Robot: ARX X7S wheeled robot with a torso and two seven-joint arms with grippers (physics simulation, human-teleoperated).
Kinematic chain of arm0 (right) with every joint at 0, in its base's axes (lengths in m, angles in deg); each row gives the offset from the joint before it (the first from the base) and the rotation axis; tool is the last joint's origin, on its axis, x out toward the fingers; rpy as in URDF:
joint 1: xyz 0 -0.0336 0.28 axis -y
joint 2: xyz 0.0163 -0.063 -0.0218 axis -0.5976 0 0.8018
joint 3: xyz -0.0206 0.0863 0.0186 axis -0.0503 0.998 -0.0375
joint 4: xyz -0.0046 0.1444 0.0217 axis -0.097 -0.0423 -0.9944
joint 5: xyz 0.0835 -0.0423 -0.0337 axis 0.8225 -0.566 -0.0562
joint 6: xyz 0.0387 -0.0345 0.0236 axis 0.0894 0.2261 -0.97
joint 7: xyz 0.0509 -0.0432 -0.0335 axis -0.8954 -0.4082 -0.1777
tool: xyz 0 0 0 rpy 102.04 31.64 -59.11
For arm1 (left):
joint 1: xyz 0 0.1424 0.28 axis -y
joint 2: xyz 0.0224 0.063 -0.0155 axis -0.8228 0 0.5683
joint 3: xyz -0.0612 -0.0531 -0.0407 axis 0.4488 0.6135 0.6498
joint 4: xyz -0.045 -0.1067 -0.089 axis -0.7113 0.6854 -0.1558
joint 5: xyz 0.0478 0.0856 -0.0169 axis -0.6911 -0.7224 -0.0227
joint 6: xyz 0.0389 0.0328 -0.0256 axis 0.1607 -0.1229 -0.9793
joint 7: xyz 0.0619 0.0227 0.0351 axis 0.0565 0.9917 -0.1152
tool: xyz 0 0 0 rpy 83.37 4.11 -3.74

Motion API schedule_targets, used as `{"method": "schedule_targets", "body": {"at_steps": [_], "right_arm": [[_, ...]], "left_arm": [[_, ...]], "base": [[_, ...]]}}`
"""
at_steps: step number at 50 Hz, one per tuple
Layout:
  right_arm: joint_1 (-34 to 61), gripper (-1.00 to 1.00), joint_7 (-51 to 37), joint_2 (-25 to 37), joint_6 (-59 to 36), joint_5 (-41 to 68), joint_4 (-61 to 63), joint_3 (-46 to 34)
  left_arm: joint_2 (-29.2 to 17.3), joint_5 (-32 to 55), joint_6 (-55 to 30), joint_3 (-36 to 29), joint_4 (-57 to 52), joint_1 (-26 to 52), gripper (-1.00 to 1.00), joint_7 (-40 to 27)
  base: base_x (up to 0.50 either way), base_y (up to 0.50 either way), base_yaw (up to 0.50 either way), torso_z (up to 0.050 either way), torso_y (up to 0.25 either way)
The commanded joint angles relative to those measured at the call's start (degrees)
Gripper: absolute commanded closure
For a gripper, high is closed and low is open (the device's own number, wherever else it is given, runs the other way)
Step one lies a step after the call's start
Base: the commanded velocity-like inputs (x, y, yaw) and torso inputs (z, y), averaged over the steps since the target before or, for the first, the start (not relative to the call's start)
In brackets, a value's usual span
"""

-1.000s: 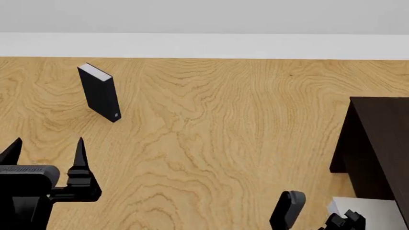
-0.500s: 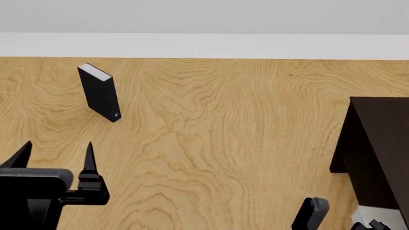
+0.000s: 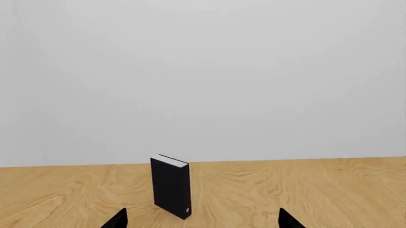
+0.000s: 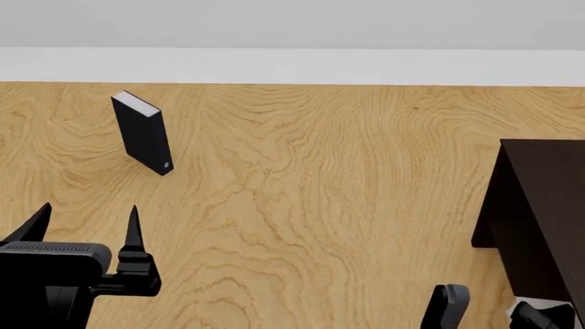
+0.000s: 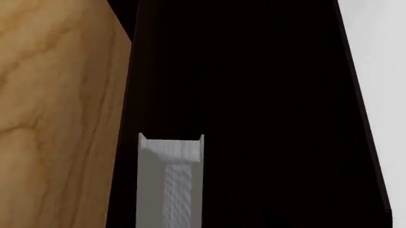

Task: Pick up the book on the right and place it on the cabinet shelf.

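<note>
While the book (image 5: 168, 185) is presented edge-on against the cabinet shelf (image 5: 254, 114) at the head view's lower right, the placing step is in hand. The right gripper (image 4: 539, 317) is barely visible; its state cannot be told. Next: seat the book, then release. The left gripper (image 4: 87, 223) is spread, idle over the bench (image 4: 320, 171).

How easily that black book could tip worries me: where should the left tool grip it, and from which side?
Grip the black book across its two broad covers, in the upper half. It stands upright on the table with a broad cover turned toward the open left tool, so a level approach straight from a narrow side looks best, with one finger passing each cover.
</note>
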Motion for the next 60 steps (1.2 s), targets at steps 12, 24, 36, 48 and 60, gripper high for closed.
{"method": "schedule_targets", "body": {"at_steps": [12,24,36,48,60], "right_arm": [[1.0,-1.0,6.8,-1.1,7.5,1.1,0.1,-5.2],[2.1,-1.0,7.0,-2.5,13.2,1.1,0.1,-4.8],[2.8,-1.0,7.2,-3.7,15.3,0.9,0.1,-6.7],[3.5,-1.0,9.1,-5.2,18.9,0.8,0.1,-10.0],[5.0,-1.0,12.1,-6.4,24.4,10.5,0.1,-22.4]], "left_arm": [[-0.4,0.8,-0.1,0.0,-0.6,-0.3,-1.0,-0.4],[-0.4,0.9,0.5,0.0,0.0,-0.1,-1.0,-0.4],[-0.8,1.3,-0.1,0.0,-1.0,-0.1,-1.0,-0.7],[-1.0,1.5,-0.2,-0.1,-1.3,-0.2,-1.0,-1.0],[-1.4,1.8,-0.2,0.0,-1.8,-0.3,-1.0,-1.3]], "base": [[0.01,0.0,0.0,0.0,0.0],[0.01,0.0,0.01,0.0,0.0],[0.01,0.0,0.01,0.0,0.0],[0.01,0.0,0.01,0.0,0.0],[0.01,0.0,0.02,0.0,0.0]]}}
